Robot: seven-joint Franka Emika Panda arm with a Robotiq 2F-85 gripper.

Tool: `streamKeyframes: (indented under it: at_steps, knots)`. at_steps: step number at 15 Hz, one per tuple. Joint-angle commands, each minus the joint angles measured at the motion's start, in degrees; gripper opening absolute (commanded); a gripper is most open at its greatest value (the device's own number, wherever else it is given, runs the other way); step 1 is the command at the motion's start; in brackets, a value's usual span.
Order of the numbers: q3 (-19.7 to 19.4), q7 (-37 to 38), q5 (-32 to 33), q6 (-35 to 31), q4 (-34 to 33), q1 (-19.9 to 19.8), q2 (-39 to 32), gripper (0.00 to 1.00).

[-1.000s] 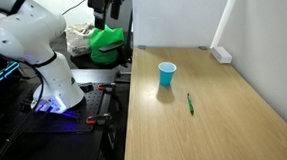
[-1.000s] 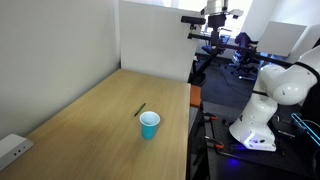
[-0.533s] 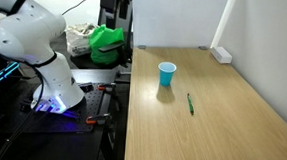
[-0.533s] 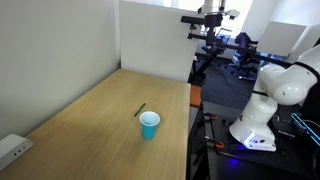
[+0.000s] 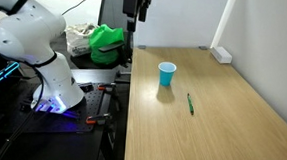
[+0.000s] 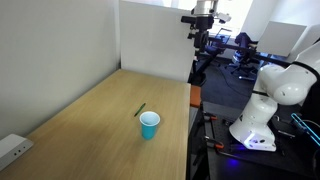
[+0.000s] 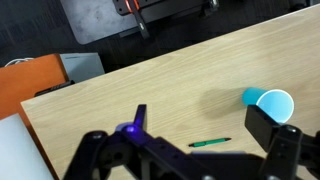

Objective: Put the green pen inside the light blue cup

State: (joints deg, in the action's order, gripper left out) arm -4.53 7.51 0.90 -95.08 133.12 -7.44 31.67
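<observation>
A pale wooden table [image 5: 221, 125] stands against a white wall in a lab, with a white partition along its far edge. On a black mount beside the table sits the arm's white base [image 5: 46, 69], with a green bag [image 5: 108, 40] behind it. A white power strip [image 5: 221, 55] lies on the table at the wall.

The light blue cup [image 5: 166, 74] stands upright and open-mouthed on the table. In an exterior view the green pen [image 5: 190, 104] lies flat on the wood near the cup, at about 4 o'clock from it and not touching it. In an exterior view taken from another side the pen [image 6: 141, 109] lies at about 11 o'clock from the cup [image 6: 149, 125].

The gripper [image 5: 138, 10] hangs high above the table's edge, well apart from both things. In the wrist view its fingers [image 7: 285, 140] are spread wide with nothing between them. There the cup [image 7: 272, 103] is at 3 o'clock, with the pen [image 7: 210, 143] at 8 o'clock from it.
</observation>
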Motion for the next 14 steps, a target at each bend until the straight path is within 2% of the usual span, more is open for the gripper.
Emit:
streamKeyframes:
  at_steps: [1,5,14]
  knots:
    - [1.78,5.95,-1.72,-4.37,0.09,-0.26,-2.19,1.0]
    - [3.63,13.38,-2.29,-10.29,0.27,-0.38,-5.1,1.0]
    - [6.36,24.57,-4.86,-21.18,0.43,0.0,-12.0,1.0]
